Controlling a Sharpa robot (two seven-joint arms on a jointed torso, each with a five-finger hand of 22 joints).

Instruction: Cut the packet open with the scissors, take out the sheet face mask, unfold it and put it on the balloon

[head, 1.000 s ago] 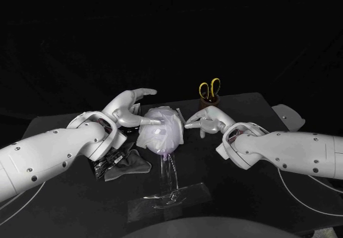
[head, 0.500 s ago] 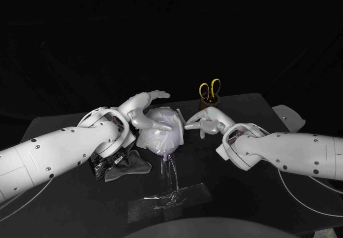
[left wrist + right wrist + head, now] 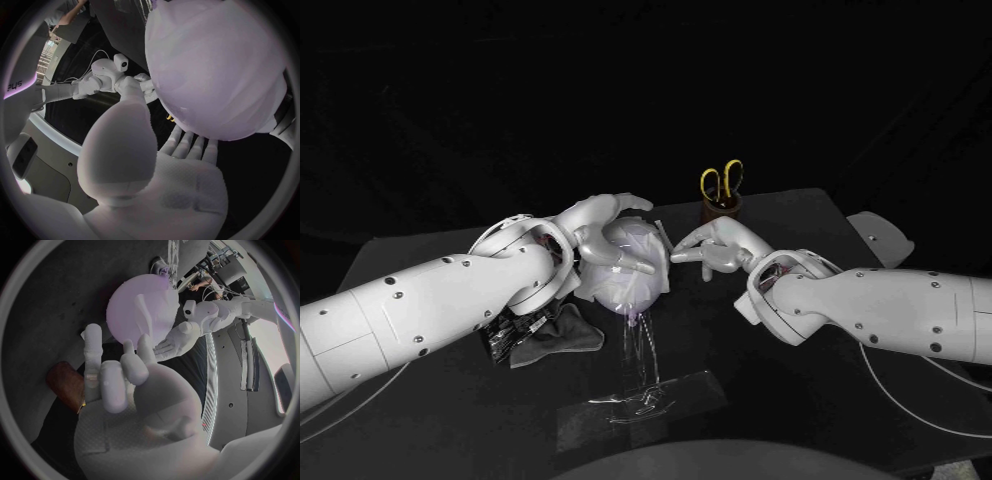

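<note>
Mask (image 3: 603, 282) lies draped on the balloon (image 3: 125, 315), so we judge fitting underway: left hand (image 3: 606, 228) rests spread on it, grasping nothing; right hand (image 3: 711, 245) nearby, grip unclear; next, smooth the edges.

Head cam looks down; wrist cams (close) share balloon (image 3: 629, 275).

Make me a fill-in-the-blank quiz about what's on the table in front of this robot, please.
1. The scissors stand in a brown holder, and their handles are ____.
2. The left hand rests on the balloon, which wears the sheet mask and stands on a ____ table.
3. The packet lies on the robot's ____ side of the balloon.
Missing words: yellow; black; left.
</note>
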